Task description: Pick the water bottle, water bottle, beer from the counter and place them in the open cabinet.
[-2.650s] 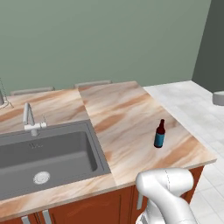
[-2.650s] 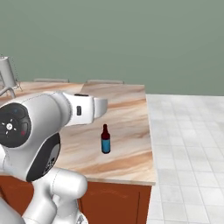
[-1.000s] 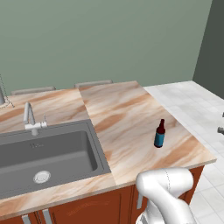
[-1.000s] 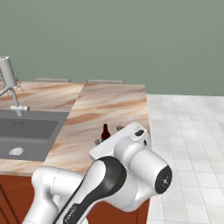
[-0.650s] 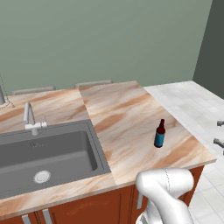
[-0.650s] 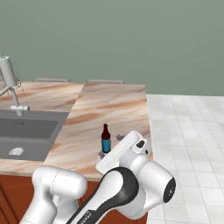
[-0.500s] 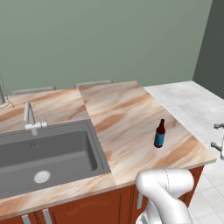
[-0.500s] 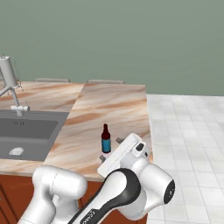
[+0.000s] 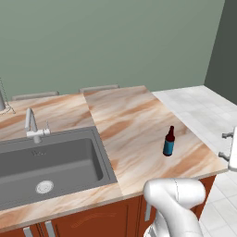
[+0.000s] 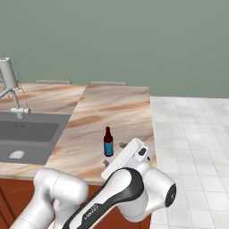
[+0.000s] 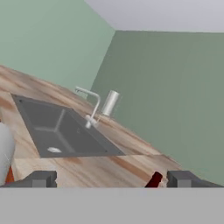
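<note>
a: if you look at the desk, where is the beer standing?

b: it stands upright on the marble top, near the right edge of the desk and closer to the front corner than to the back wall. nothing touches it.

a: and the pincer, what is its state?

b: in the hand view the two dark fingertips stand wide apart at the bottom, so the jaws are open and they hold nothing. the red-brown cap of the beer shows low between them, nearer to the right tip.

a: what else is on the desk?

b: a grey sink is sunk into the left part, with a silver faucet at its back edge. the beer is well apart from the sink. in the right base view the hand is low at the front edge of the desk, just beside the beer.
</note>
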Motion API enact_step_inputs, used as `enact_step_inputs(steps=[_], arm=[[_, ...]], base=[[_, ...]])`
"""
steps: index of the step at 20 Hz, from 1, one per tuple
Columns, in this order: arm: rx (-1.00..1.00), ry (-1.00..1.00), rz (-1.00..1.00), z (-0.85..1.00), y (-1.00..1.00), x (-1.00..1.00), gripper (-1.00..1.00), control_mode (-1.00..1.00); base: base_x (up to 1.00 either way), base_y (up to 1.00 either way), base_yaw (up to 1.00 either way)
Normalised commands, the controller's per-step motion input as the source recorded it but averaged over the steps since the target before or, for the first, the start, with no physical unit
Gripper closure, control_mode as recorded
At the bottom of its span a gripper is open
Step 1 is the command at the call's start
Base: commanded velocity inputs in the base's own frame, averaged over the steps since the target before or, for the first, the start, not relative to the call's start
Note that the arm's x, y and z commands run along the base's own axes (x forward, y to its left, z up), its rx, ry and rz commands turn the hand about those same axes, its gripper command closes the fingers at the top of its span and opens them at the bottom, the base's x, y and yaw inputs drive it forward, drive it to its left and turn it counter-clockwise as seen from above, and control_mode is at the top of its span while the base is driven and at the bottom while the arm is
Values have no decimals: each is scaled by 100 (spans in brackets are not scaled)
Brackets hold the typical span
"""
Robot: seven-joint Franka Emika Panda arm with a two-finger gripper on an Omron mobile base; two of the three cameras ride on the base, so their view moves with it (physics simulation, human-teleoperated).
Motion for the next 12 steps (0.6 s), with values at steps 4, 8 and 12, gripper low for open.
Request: enact_step_inputs(steps=[4, 8, 12], arm=[[-6, 14, -23, 0, 1, 0, -100, -100], [-7, 17, -24, 0, 6, 3, -100, -100], [-3, 18, -19, 0, 9, 3, -100, -100]], base=[[0, 0, 0], [0, 0, 0], [0, 0, 0]])
